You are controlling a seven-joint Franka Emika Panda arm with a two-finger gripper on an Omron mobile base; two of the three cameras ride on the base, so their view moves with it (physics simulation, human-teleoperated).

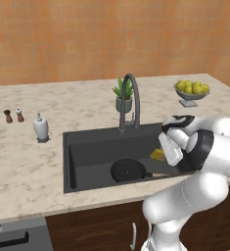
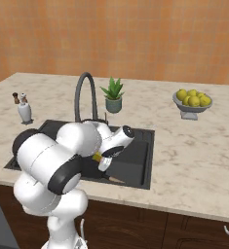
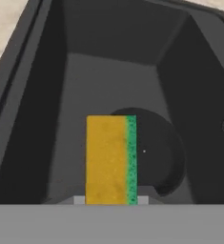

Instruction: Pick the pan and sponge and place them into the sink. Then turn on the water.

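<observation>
Pan (image 1: 128, 171) lies flat on the floor of the sink (image 1: 87, 147), handle pointing toward the robot's right, so that part of the task reads as done. Sponge (image 3: 111, 159), yellow with a green scouring strip along one edge, hangs above the basin, over the right part of the sink, with the pan's dark disc partly behind it in the hand view. In the left base view the sponge shows as a yellow patch just beside the white hand, clear of the basin floor.

Gripper (image 3: 111, 202): the fingertips sit at the sponge's lower end and the jaws appear closed on it, holding it upright along the line of the hand. The contact itself is mostly hidden at the frame's bottom edge.

Step in hand, by judgement: placing the sponge into the sink. Next move calls for lowering a little and opening the jaws so the sponge drops onto the basin floor or the pan, then lifting out.

After that, the gooseneck faucet (image 1: 130, 100) stands at the back rim of the sink, with a small lever at its base. The hand must clear the arched spout to reach it. No water runs yet.
</observation>
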